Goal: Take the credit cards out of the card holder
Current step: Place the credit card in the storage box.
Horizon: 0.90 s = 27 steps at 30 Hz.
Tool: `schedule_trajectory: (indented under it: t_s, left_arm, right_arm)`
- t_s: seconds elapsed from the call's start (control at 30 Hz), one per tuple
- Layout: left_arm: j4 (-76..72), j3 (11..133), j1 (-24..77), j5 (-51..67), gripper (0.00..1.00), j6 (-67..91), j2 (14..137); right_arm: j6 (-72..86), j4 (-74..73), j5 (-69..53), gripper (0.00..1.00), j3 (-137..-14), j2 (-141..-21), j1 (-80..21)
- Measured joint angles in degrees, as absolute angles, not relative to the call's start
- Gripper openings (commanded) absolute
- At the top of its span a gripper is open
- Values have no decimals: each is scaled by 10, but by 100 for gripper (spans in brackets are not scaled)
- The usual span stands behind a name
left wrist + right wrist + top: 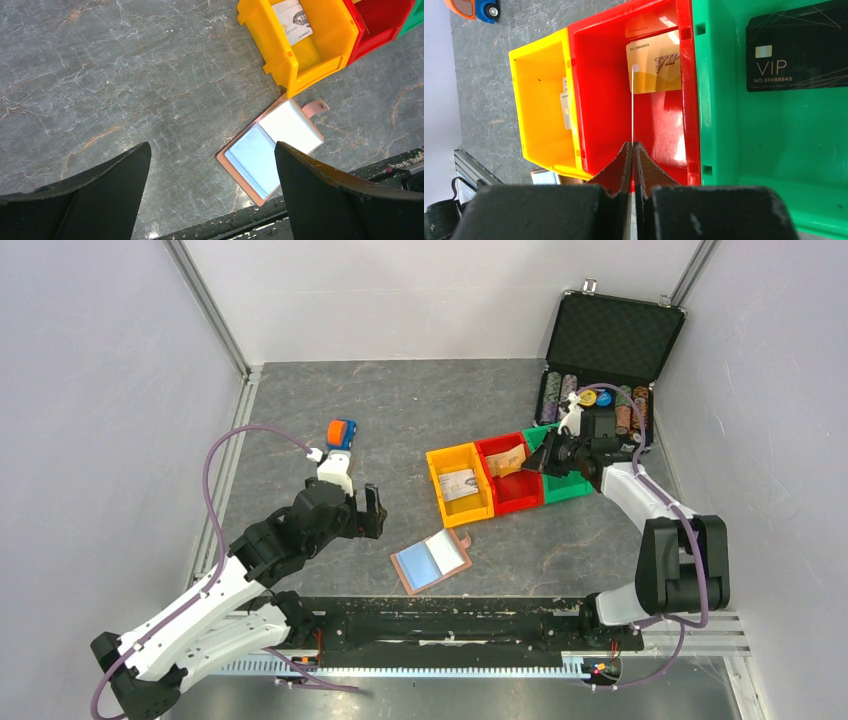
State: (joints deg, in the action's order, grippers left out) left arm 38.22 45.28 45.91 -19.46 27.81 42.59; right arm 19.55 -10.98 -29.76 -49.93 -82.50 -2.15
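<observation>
In the top view the holder (432, 560) lay open on the table (300, 400), just nearer than the yellow bin (460, 483). The left gripper (368, 508) hung spread to its left, near it but apart. The right gripper (543, 462) was over the line where the red bin (508, 485) met the green bin (568, 488), well apart from the holder.

The left wrist view showed the left gripper (212, 150) wide open with nothing between its fingers. The holder (272, 145) lay below and ahead of the gap, one corner at the yellow bin's (280, 55) front. Its pockets looked pale, and I could not tell whether a card remained inside. A pale card (295, 20) lay in the yellow bin.

In the right wrist view the right gripper (632, 145) was pressed together on a held card (632, 105), seen edge-on over the red bin (599, 100). A gold card (654, 67) lay at that bin's far end, and a black card (796, 52) lay in the green bin (724, 125).

The held card was gripped by its near edge only and slanted out over the middle of the red bin. If let go while tilted, it could lean on that bin's wall. Nothing pinned the holder, so a pull on any further card could drag or lift it.
</observation>
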Motion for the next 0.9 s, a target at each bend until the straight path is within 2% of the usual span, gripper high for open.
schedule_trajectory:
  t_s: [0.5,0.7,0.9]
  left_arm:
    - [385,453,459,-196,100,278,418]
    - [385,453,459,-196,100,278,418]
    - [385,453,459,-196,100,278,413]
  right_arm:
    - [210,-69,-302,0,-532,-908,-50]
    - [212,-65,-300,9,-546,-935,-50]
    - [214,-65,-289,13,-562,-946,-50]
